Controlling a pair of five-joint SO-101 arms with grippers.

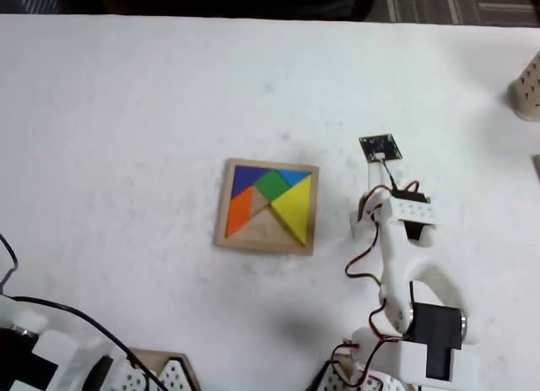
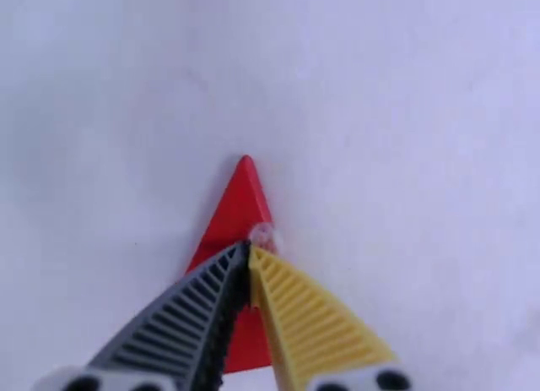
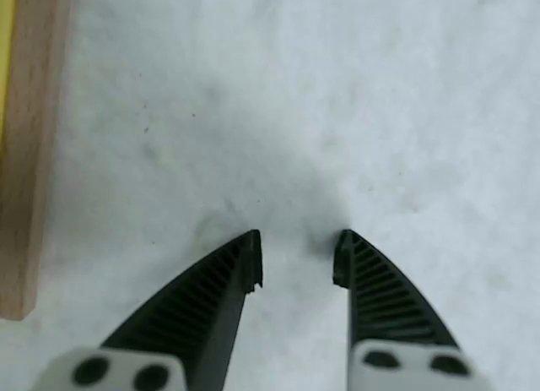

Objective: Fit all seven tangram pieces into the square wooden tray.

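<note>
Your left gripper [image 2: 249, 252]: fingers pressed together, no gap at the tips. A red triangle [image 2: 240, 205] lies on the white table [image 1: 126, 104] right behind them, its point sticking out past the tips. Can't tell whether the tips touch it.

Your right gripper [image 3: 297, 260]: partly open, clear gap between the tips, nothing in it, over bare table just beside the tray [image 3: 29, 154].

The tray [image 1: 263, 247] sits mid-table, left of the right arm [image 1: 405, 264]. In it you've got an orange piece [image 1: 239, 212] at the left. A blue triangle [image 1: 245, 179], green piece [image 1: 272, 185] and light-blue triangle [image 1: 295, 176] run along the far edge. A big yellow triangle [image 1: 292, 209] is at the right. The near-side patch [image 1: 263, 226] is wood-coloured; can't tell if it's a piece or bare floor.

Far right edge of the table: a beige perforated object [image 1: 527, 87].
</note>
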